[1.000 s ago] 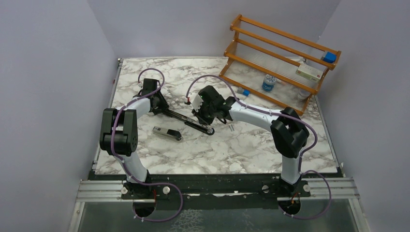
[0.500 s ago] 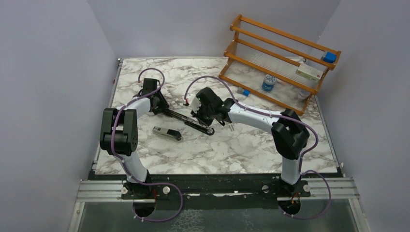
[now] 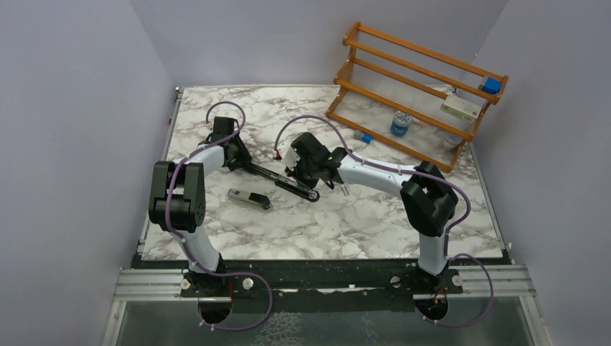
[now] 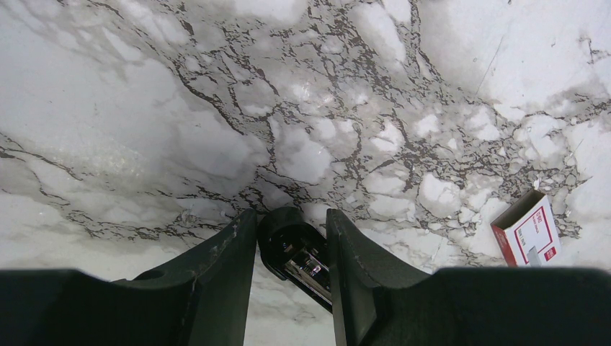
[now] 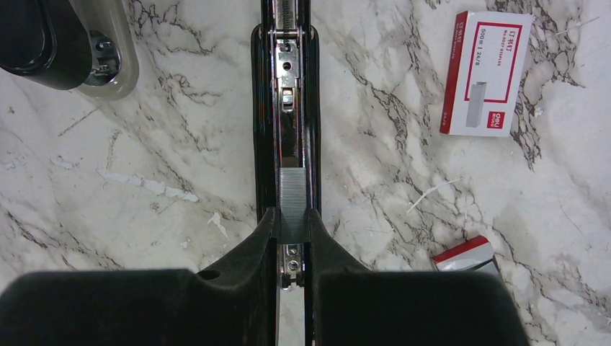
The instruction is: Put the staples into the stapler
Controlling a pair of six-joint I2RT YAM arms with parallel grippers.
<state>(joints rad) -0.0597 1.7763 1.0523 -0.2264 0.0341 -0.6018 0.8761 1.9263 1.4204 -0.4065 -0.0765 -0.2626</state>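
right gripper (image 5: 290, 229): narrowly parted, pinches staple strip (image 5: 292, 193) between tips, over stapler (image 5: 286, 101) channel | left gripper (image 4: 292, 220): half-open, clamps stapler end

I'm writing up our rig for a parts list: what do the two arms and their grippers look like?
The left arm and right arm have white links, bulky black joints and a looping purple cable each. The left gripper and right gripper are matte black, with two tapered fingers.

White-grey marble-patterned table (image 3: 375, 223): slim black stapler (image 5: 287, 108) lying open mid-table; pink-red staple box (image 5: 486, 72) near it; black-and-silver object (image 3: 248, 198) toward left edge; orange wooden rack (image 3: 418, 79) at far right corner.
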